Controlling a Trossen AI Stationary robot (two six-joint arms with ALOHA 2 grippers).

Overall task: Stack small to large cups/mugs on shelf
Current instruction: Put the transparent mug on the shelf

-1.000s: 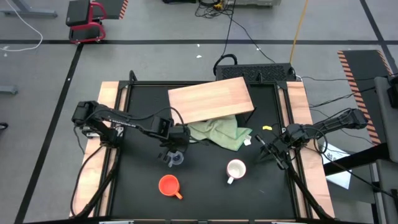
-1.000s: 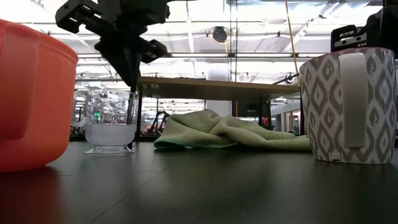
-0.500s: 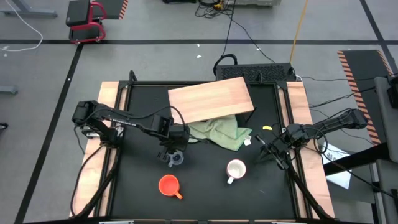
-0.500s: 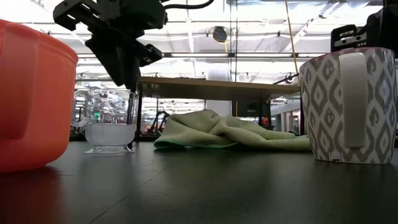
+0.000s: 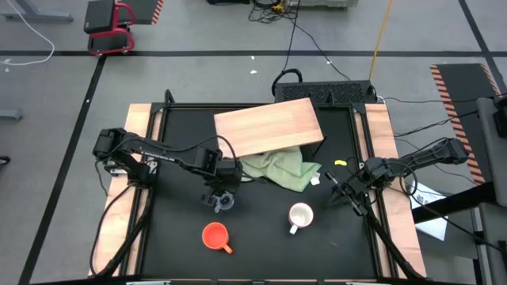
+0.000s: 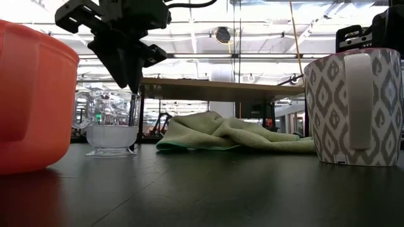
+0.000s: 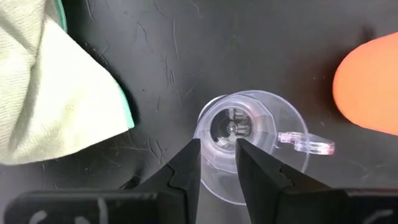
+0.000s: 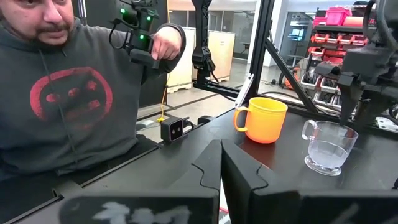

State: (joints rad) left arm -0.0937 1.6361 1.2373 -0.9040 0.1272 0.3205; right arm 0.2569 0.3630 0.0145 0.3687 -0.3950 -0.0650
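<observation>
Left gripper [image 7: 217,155] hangs directly over the small clear glass cup [image 7: 239,140], fingers narrowed to a slim gap above its mouth, with one fingertip seeming to dip inside the rim, though contact is hard to make out. The right gripper [image 5: 342,192] waits near the table's right edge, fingers closed together. Nearby lie the green cloth [image 5: 279,169], partly tucked under the shelf [image 5: 268,126], the orange mug [image 5: 215,235] and the white mug [image 5: 300,215].

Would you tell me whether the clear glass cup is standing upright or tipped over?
Upright. The clear glass cup rests on its base in the low view, and the left wrist view looks straight down into its open mouth.
</observation>
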